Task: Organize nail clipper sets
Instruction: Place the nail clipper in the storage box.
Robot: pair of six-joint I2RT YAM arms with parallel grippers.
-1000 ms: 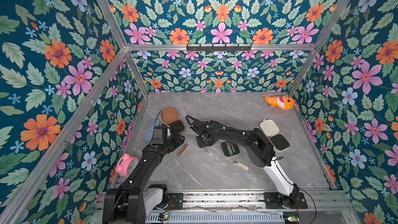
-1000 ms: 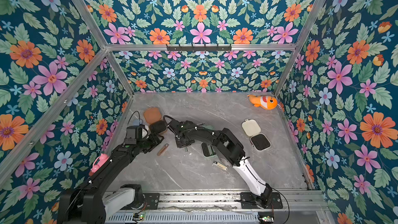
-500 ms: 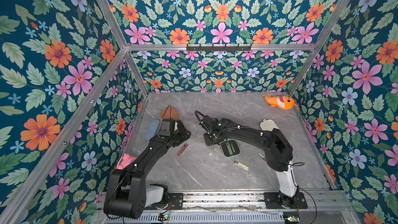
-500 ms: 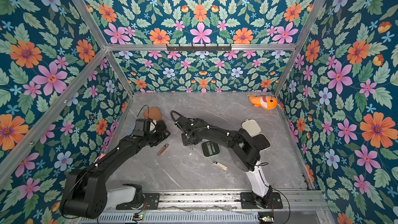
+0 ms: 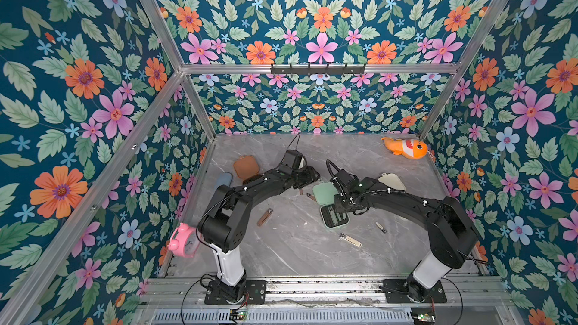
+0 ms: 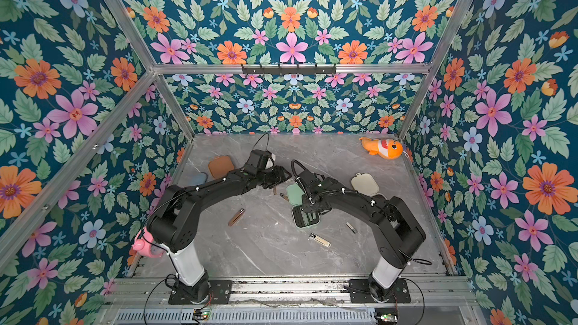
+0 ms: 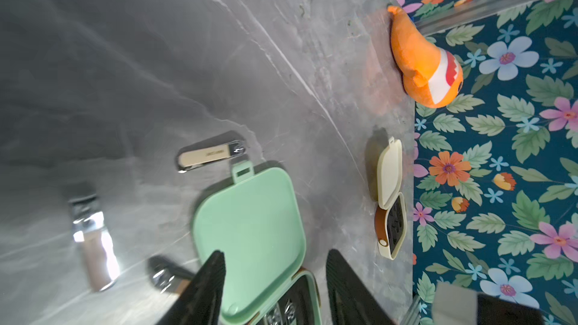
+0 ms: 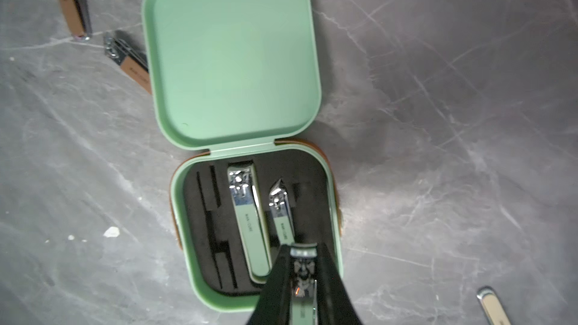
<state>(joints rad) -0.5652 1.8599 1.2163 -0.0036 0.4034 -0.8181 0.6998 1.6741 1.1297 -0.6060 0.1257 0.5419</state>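
The mint green case lies open mid-table, lid (image 5: 322, 193) flat, black tray (image 8: 200, 214) holding two mint clippers (image 8: 248, 220). My right gripper (image 8: 303, 254) hangs over the tray's edge (image 5: 339, 211), shut on a third mint clipper (image 8: 301, 272). My left gripper (image 7: 276, 253) is open and empty, just back-left of the lid (image 5: 308, 176). The brown case (image 5: 246, 166) is partly under the left arm. The cream case (image 7: 389, 176) lies open by the right wall. Brown clippers (image 5: 265, 216) (image 8: 129, 64) and cream clippers (image 5: 350, 240) (image 7: 209, 154) lie loose.
An orange fish plush (image 5: 405, 148) sits in the back right corner. A pink alarm clock (image 5: 184, 240) stands by the left wall, and a pale blue oblong case (image 5: 222, 179) lies further back along it. Flowered walls close three sides.
My left gripper swung from the brown case toward the middle, beside the mint lid. My right gripper, still shut, drew back to the right over the mint tray.
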